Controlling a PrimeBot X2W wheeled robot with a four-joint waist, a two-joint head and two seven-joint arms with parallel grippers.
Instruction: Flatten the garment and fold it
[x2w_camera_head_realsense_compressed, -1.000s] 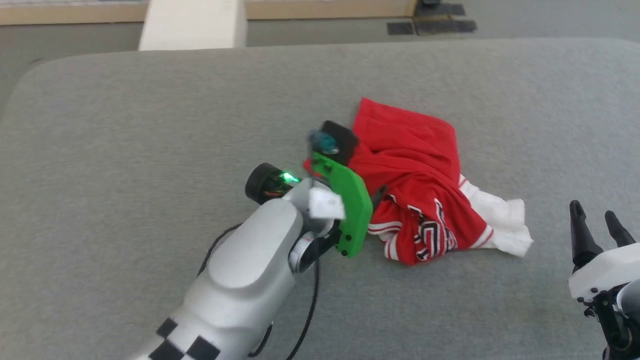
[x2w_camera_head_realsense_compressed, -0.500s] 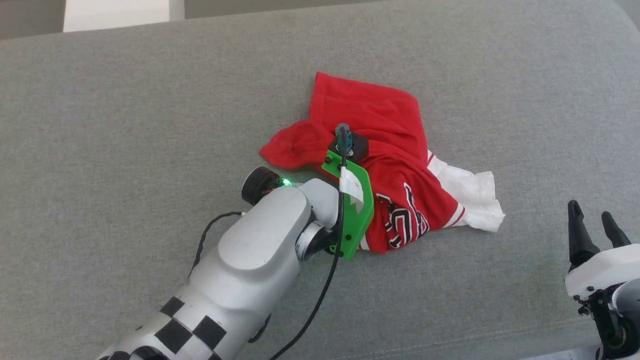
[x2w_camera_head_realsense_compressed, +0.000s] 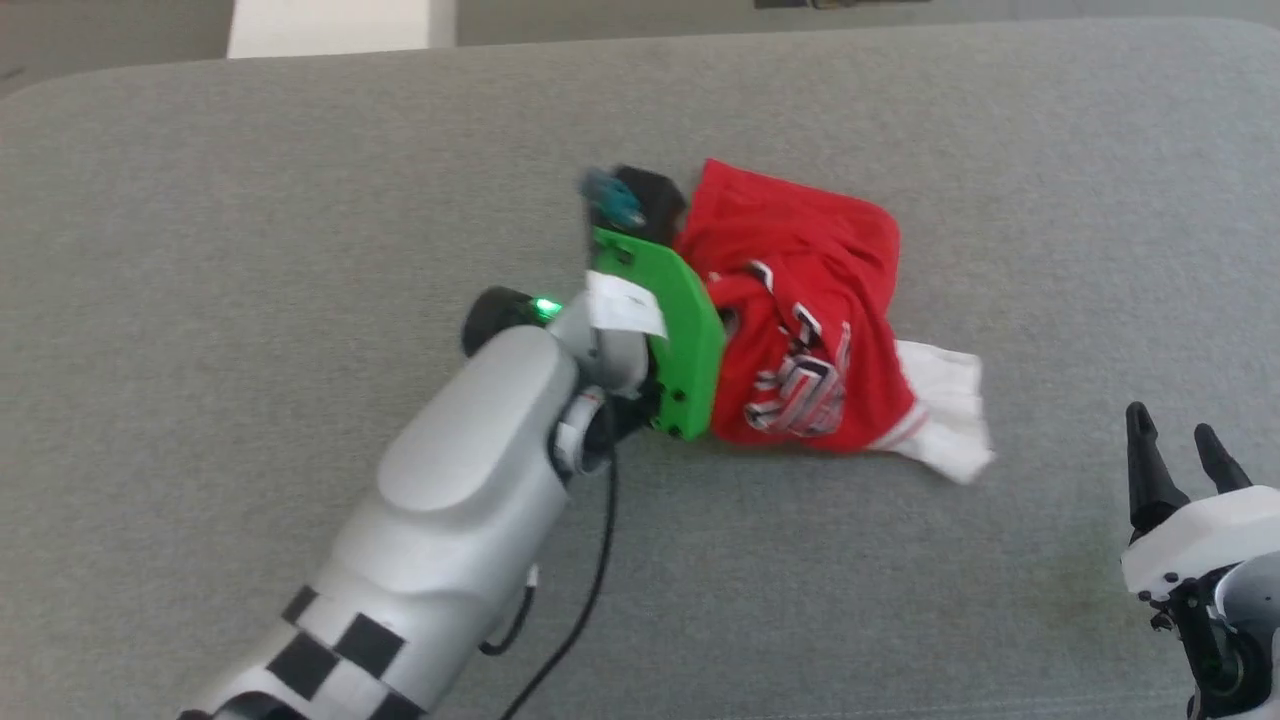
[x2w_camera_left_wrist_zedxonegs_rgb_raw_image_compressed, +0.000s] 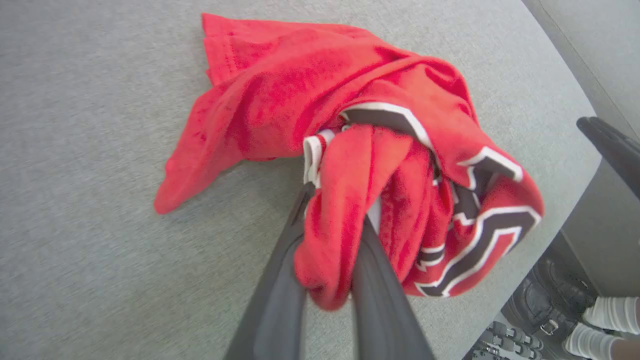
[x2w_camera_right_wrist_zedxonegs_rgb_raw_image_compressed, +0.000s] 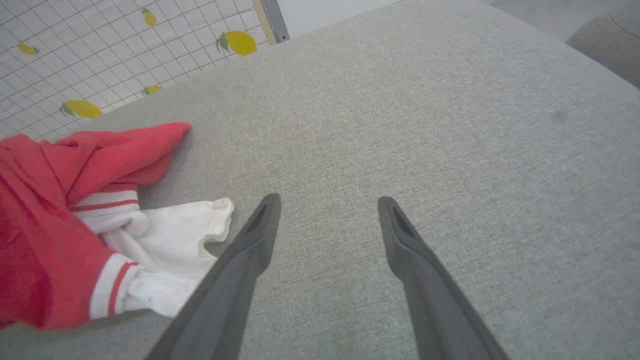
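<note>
The garment (x2w_camera_head_realsense_compressed: 810, 290) lies crumpled on the grey cushion, red with dark white-outlined lettering facing up and a white sleeve (x2w_camera_head_realsense_compressed: 945, 425) trailing toward its near right. My left gripper (x2w_camera_left_wrist_zedxonegs_rgb_raw_image_compressed: 340, 200) is shut on a bunched red fold of the garment (x2w_camera_left_wrist_zedxonegs_rgb_raw_image_compressed: 300, 100), which bulges between the fingers and leaves the left fingertip in view. In the head view the left wrist's green bracket (x2w_camera_head_realsense_compressed: 680, 330) is above the garment's left side. My right gripper (x2w_camera_head_realsense_compressed: 1170, 425) hovers open at the lower right, well clear of the cloth. Its wrist view shows the right gripper (x2w_camera_right_wrist_zedxonegs_rgb_raw_image_compressed: 328, 200) open, with the white sleeve (x2w_camera_right_wrist_zedxonegs_rgb_raw_image_compressed: 165, 245) just left of its left finger.
The grey upholstered surface (x2w_camera_head_realsense_compressed: 300, 200) spreads wide on every side of the garment. A black cable (x2w_camera_head_realsense_compressed: 590, 600) hangs from the left forearm. A person's dark shoes and white socks (x2w_camera_left_wrist_zedxonegs_rgb_raw_image_compressed: 565, 300) stand beyond the cushion's edge. A lemon-print panel stands past the far edge.
The head camera has shifted. My left gripper has closed on a fold of the garment and pulled it into a tighter bunch, lettering now up. The right gripper stays open and moves down a little.
</note>
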